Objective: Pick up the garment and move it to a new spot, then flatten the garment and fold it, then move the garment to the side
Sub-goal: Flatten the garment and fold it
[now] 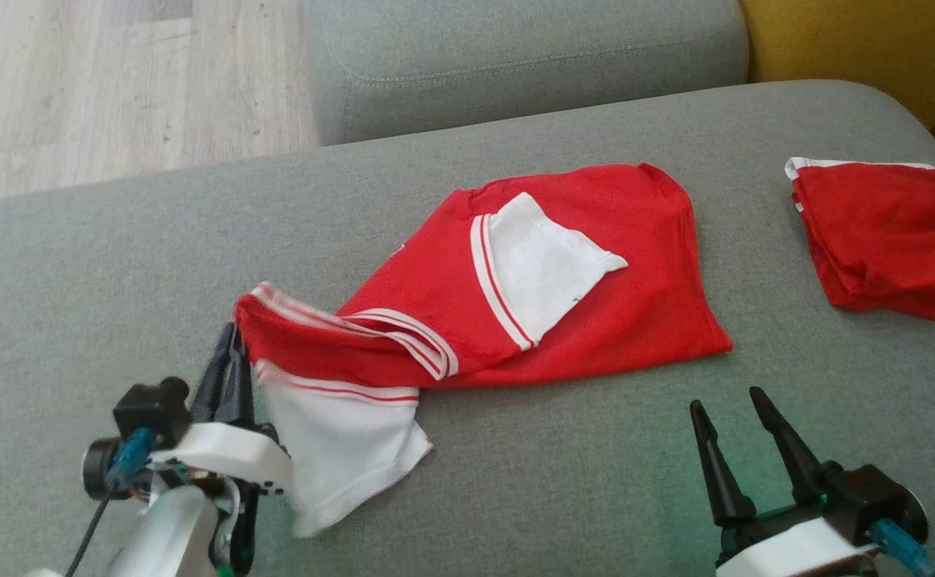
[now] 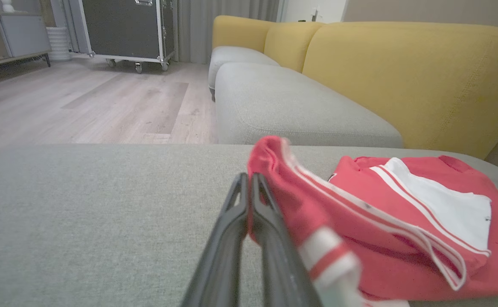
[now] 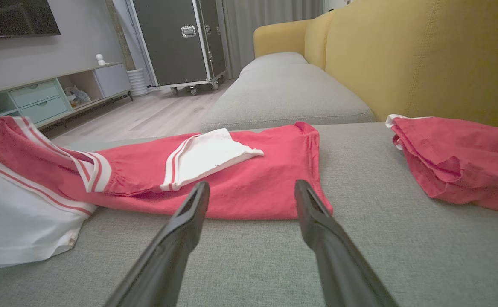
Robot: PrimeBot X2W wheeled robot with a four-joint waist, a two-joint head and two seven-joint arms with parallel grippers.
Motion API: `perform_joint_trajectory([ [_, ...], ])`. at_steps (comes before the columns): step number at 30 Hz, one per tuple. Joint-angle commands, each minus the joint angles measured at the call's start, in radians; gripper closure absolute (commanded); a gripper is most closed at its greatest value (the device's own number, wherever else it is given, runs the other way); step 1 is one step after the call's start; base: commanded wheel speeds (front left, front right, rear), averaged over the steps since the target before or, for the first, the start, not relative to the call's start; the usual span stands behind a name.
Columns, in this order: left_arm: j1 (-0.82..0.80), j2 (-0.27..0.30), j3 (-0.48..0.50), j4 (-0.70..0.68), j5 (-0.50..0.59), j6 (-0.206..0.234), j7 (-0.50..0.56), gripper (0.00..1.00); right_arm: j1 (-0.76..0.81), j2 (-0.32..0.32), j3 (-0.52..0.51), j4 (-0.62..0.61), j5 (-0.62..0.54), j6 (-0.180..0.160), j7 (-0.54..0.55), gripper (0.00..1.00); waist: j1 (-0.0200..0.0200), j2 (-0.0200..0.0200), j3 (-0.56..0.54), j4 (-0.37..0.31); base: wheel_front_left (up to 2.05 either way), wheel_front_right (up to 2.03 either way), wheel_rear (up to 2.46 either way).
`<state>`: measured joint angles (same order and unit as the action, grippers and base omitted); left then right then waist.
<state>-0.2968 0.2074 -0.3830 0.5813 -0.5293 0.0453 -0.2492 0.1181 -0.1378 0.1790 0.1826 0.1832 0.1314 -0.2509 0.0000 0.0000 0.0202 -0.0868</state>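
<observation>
Left pincer (image 1: 231, 332) closed, apparently nipping garment (image 1: 651, 240) at its left end; long axis runs rightward. Right pincer (image 1: 725, 399) gaping, empty, nearer the free end.

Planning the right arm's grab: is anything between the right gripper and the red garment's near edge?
Nothing visible: bare grey cushion lies between right gripper and garment; the folded red pile sits aside, rightward.
</observation>
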Motion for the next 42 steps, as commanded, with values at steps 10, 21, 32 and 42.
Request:
perform_joint_trajectory([
  [10, 0.121, 0.016, 0.118, -0.189, 0.184, 0.093, -0.012, 0.00, -0.007, -0.018, 0.020, -0.025, -0.006, -0.001, -0.011, 0.00, 0.0000, 0.0000, -0.014, 0.007, 0.00, 0.00, 0.00],
  [21, -0.107, -0.098, -0.128, -0.196, 0.408, 0.092, 0.117, 0.00, -0.041, -0.027, 0.024, -0.042, -0.004, -0.001, -0.011, 0.00, 0.0000, 0.0000, 0.087, -0.018, 0.00, 0.00, 0.00],
  [32, -0.459, -0.157, -0.425, -0.057, 0.371, 0.032, 0.307, 0.00, -0.140, -0.044, 0.022, -0.057, 0.011, -0.001, -0.011, 0.00, 0.0000, 0.0000, 0.282, -0.134, 0.00, 0.00, 0.00],
  [42, -0.649, -0.157, -0.642, 0.036, 0.228, 0.110, 0.359, 0.00, -0.193, -0.026, 0.032, -0.057, 0.023, -0.001, -0.011, 0.00, 0.0000, 0.0000, 0.386, -0.222, 0.00, 0.00, 0.00],
])
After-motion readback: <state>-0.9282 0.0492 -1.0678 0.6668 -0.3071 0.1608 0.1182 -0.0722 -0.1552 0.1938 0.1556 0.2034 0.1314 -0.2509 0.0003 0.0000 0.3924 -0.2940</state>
